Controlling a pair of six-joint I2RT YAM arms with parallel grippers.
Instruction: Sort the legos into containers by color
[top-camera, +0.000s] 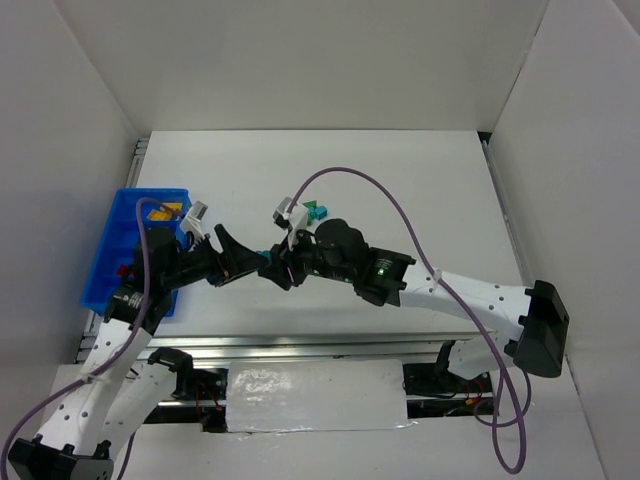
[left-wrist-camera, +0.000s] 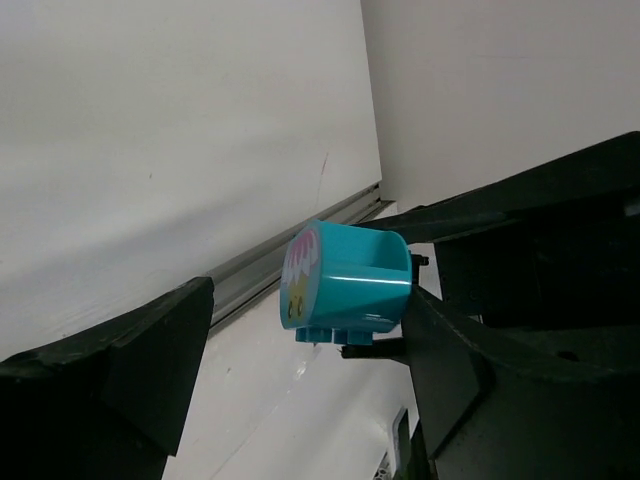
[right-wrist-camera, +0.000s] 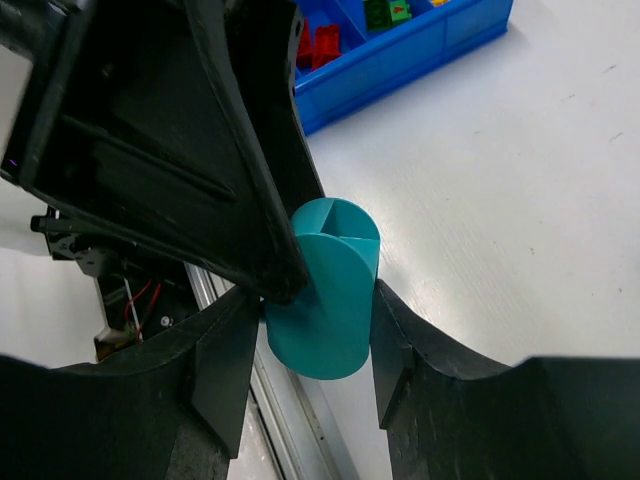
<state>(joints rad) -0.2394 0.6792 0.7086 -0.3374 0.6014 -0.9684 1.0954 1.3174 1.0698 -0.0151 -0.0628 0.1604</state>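
A teal rounded lego (right-wrist-camera: 330, 290) with a printed face (left-wrist-camera: 350, 285) is held in the air above the table's near part. My right gripper (right-wrist-camera: 315, 310) is shut on it, one finger on each side. My left gripper (left-wrist-camera: 305, 310) is open, its fingers (left-wrist-camera: 110, 370) spread wide to either side of the same lego, and one left finger reaches the lego's top edge in the right wrist view. In the top view the two grippers meet tip to tip, left (top-camera: 248, 260) and right (top-camera: 280, 264). The blue tray (top-camera: 105, 255) lies at the left and holds yellow, red and green legos.
Green and teal legos (top-camera: 315, 210) lie on the white table just behind the right wrist. The tray shows in the right wrist view (right-wrist-camera: 420, 50) with red legos (right-wrist-camera: 320, 42) and a green one (right-wrist-camera: 385, 12). White walls enclose the table, and a metal rail runs along the near edge.
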